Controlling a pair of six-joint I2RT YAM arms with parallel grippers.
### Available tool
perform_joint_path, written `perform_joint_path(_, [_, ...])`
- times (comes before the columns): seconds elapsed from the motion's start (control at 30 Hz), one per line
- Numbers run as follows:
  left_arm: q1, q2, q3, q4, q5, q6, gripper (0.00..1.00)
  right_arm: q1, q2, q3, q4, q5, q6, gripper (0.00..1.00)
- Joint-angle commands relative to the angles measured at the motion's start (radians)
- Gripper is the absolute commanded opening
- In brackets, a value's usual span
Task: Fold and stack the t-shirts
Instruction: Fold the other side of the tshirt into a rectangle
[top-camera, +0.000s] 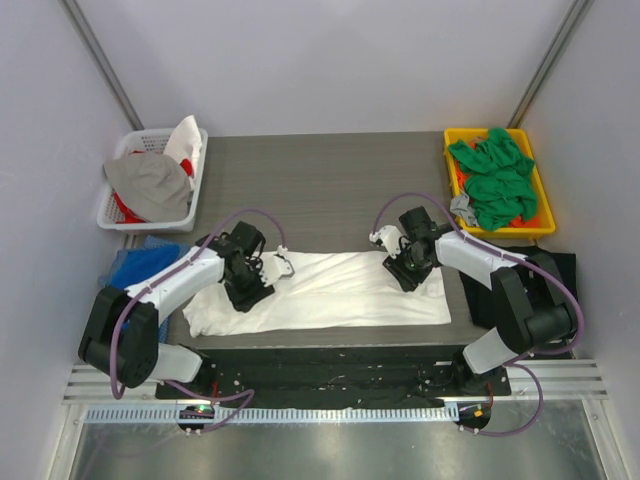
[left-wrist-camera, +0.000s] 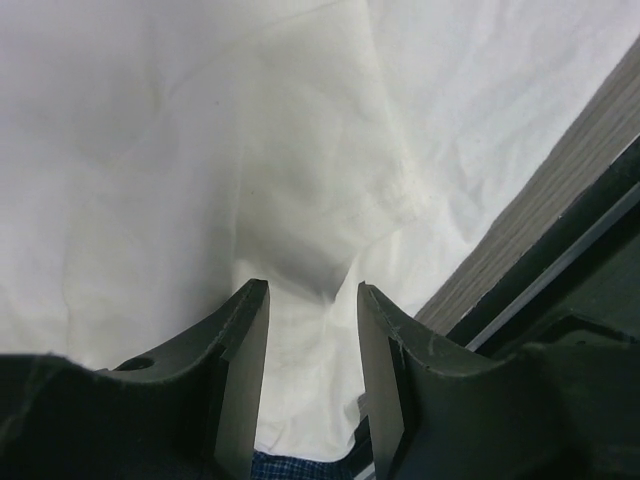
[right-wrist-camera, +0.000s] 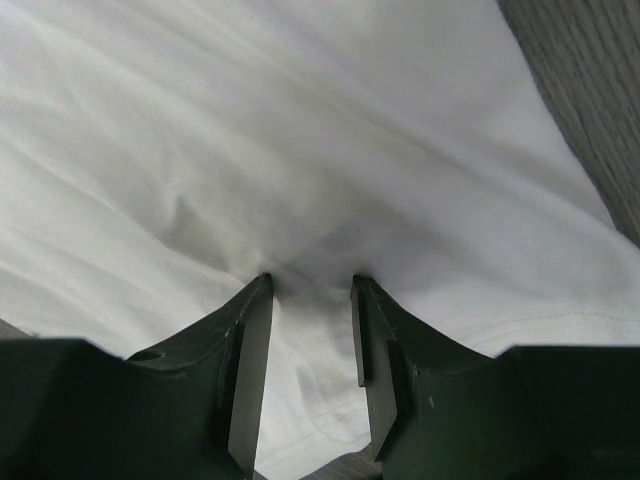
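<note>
A white t-shirt lies as a long folded strip across the near part of the table. My left gripper is over its left end, and my right gripper is over its right part. In the left wrist view the jaws stand apart with the white cloth bunched between the tips. In the right wrist view the jaws stand apart with their tips pressed into the white cloth. Bright green t-shirts are heaped in the yellow bin. No black print shows on the white shirt.
A yellow bin stands at the back right. A white basket with grey, white and red cloth stands at the back left. Blue cloth lies left of the table and dark cloth to its right. The table edge runs close by.
</note>
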Motion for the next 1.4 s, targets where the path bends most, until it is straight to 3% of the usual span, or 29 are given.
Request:
perform_joint_path(0.0, [-0.004,0.006,-0.01,0.092,-0.016,-0.028,0.43,0.005,0.047,-0.036,0.022,0.0,0.001,0.44])
perform_joint_path(0.43, [-0.004,0.026,-0.046,0.123,-0.013,-0.031,0.18,0.004,0.042,-0.039,0.017,-0.001,0.001,0.44])
perform_joint_path(0.57, [-0.007,0.011,-0.052,0.077,-0.002,-0.023,0.01,0.005,0.047,-0.037,0.017,-0.001,0.001,0.44])
perform_joint_path(0.93, [-0.067,-0.137,-0.024,-0.156,-0.017,0.014,0.0,0.004,0.067,-0.029,0.017,-0.004,0.002,0.44])
perform_joint_path(1.37, [-0.177,-0.146,-0.035,-0.196,-0.017,-0.039,0.01,0.005,0.057,-0.028,0.013,-0.004,0.006,0.44])
